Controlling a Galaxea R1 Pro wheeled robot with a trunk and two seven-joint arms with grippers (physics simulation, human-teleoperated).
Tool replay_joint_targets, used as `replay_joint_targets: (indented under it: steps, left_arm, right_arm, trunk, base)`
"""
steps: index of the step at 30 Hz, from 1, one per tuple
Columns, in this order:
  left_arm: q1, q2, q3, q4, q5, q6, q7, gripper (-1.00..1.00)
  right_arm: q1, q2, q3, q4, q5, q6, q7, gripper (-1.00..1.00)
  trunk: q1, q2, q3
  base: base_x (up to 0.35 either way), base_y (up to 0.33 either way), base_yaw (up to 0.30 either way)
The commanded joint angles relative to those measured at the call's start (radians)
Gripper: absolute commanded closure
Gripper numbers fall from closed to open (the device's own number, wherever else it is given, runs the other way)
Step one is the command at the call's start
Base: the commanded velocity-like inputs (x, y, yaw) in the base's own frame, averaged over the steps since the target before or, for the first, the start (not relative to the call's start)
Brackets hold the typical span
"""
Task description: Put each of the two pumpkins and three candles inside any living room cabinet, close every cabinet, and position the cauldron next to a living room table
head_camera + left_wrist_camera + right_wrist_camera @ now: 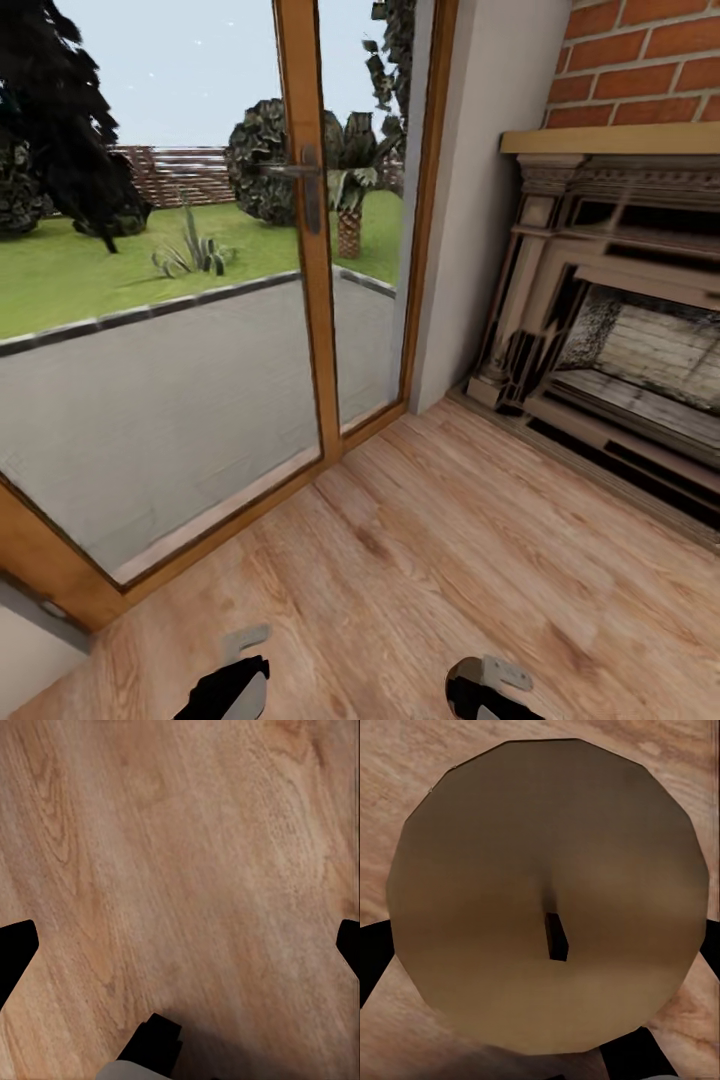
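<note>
A candle [547, 832] sits between my right gripper's [540, 952] black fingers [371, 960]. I look down on its round, dull tan top, which has a short dark wick at the centre. The right gripper is shut on it above the wooden floor. My left gripper [180, 945] is open, its dark fingertips [15, 952] wide apart, with bare floorboards between them. In the head view the ends of my left arm [230, 690] and right arm [485, 690] show at the lower edge. The pumpkins, cabinet, cauldron and table are out of view.
A tall glass door with a wooden frame [310, 300] stands ahead on the left, with a garden beyond it. A brick fireplace with a carved surround [600, 320] fills the right. A white wall strip [470, 250] separates them. Wooden floor [450, 560] lies in front.
</note>
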Motion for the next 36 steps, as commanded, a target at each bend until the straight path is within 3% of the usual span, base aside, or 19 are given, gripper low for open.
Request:
replay_joint_targets:
  steps: [1,36]
  left_arm:
    - [0.000,0.000,-0.007,-0.002,0.005,0.005,0.008,-1.00]
    - [0.000,-0.011,-0.007,-0.002,0.005,0.003,0.008,-1.00]
  right_arm:
    - [-0.001,0.000,0.010,-0.001,-0.012,-0.003,-0.004,1.00]
    - [-0.001,0.001,0.010,0.001,-0.012,-0.003,-0.006,1.00]
  trunk:
    - [0.000,0.000,0.000]
    - [0.000,0.000,0.015]
  base:
    - [0.000,0.000,-0.279]
    - [0.000,0.000,-0.279]
